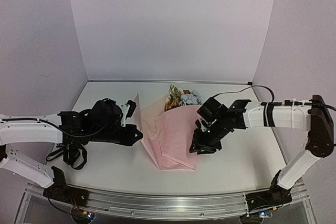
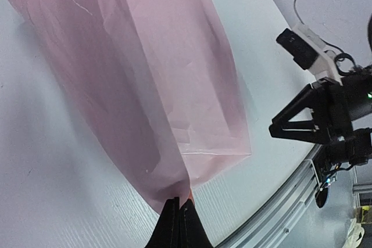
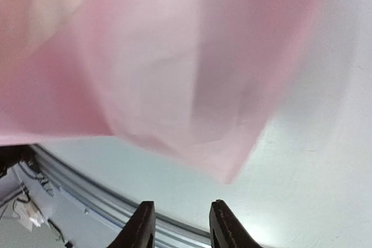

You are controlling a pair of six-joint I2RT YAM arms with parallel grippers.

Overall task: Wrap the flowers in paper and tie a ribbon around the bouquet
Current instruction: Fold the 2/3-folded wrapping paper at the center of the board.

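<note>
Left fingers point(image 2: 177, 216) at bottom centre of left wrist view, clenched on corner of paper point(image 2: 192, 79). Right fingers point(image 3: 180, 225) parted, released, just below blurred sheet. Flowers point(image 1: 182, 97) centre of worktop point(image 1: 105, 166), paper folded over stems.

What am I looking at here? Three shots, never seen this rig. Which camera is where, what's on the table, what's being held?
Two white robot arms are bolted at the near edge of a white table. The wide picture comes from a fixed camera above and behind them; the other two come from cameras on each wrist.

On the table lies a thin pale pink paper sheet, folded over a small bunch of blue, cream and orange flowers that shows at its far end.

The left gripper is shut on a corner of the paper. The right gripper has its jaws apart and holds nothing; the paper hangs blurred just beyond it.
</note>
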